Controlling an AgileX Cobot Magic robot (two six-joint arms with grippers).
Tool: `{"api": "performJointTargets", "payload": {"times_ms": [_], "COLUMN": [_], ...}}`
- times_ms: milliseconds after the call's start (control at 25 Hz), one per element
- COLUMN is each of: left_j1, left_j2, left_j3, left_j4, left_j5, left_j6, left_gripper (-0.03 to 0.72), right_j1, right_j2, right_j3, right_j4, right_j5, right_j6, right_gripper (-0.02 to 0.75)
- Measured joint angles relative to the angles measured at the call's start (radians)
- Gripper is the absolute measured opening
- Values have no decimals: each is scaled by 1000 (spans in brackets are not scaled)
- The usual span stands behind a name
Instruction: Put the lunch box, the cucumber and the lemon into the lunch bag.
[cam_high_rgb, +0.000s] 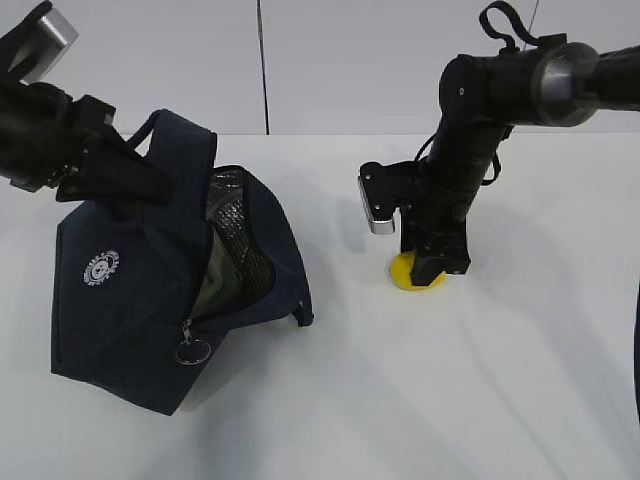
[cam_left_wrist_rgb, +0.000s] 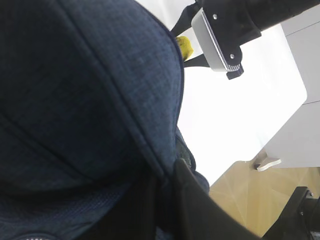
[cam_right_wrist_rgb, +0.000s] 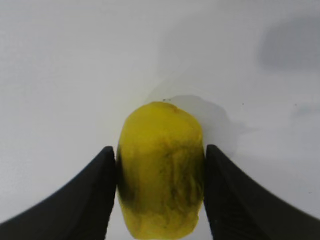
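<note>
The navy lunch bag (cam_high_rgb: 130, 320) sits at the left, tilted, its mouth open to the right and showing silver lining. A pale green surface (cam_high_rgb: 215, 285) shows inside; it looks like the lunch box lid. My left gripper (cam_high_rgb: 140, 180) is shut on the bag's top edge and holds it up. In the left wrist view the bag fabric (cam_left_wrist_rgb: 90, 100) fills the left of the frame and its edge is pinched in that gripper (cam_left_wrist_rgb: 167, 200). The yellow lemon (cam_high_rgb: 402, 272) lies on the table. My right gripper (cam_high_rgb: 435, 265) is down on it. In the right wrist view both fingers touch the lemon (cam_right_wrist_rgb: 160, 170) inside that gripper (cam_right_wrist_rgb: 160, 149). The cucumber is out of view.
The white table (cam_high_rgb: 500, 380) extends in front and to the right. The bag's zipper ring pull (cam_high_rgb: 192, 351) hangs at its front. The right arm's wrist camera (cam_left_wrist_rgb: 215, 40) and the lemon (cam_left_wrist_rgb: 184, 46) show past the bag. The table edge and wooden floor (cam_left_wrist_rgb: 250, 195) lie beyond.
</note>
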Motion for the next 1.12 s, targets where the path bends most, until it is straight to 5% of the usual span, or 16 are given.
{"api": "performJointTargets", "payload": {"times_ms": [200,680,1120], "left_j1": [0,0,0], "left_j2": [0,0,0], "left_j3": [0,0,0], "left_j4": [0,0,0], "left_j5": [0,8,40], "left_j6": [0,1,2], "left_gripper": [17,17,17], "right_j1": [0,0,0], "right_j2": [0,0,-65], "right_j3": [0,-156,-225], "right_j4": [0,14,383], "right_j5": [0,152,166], "right_j6": [0,120,433], "right_gripper": [350,340,340]}}
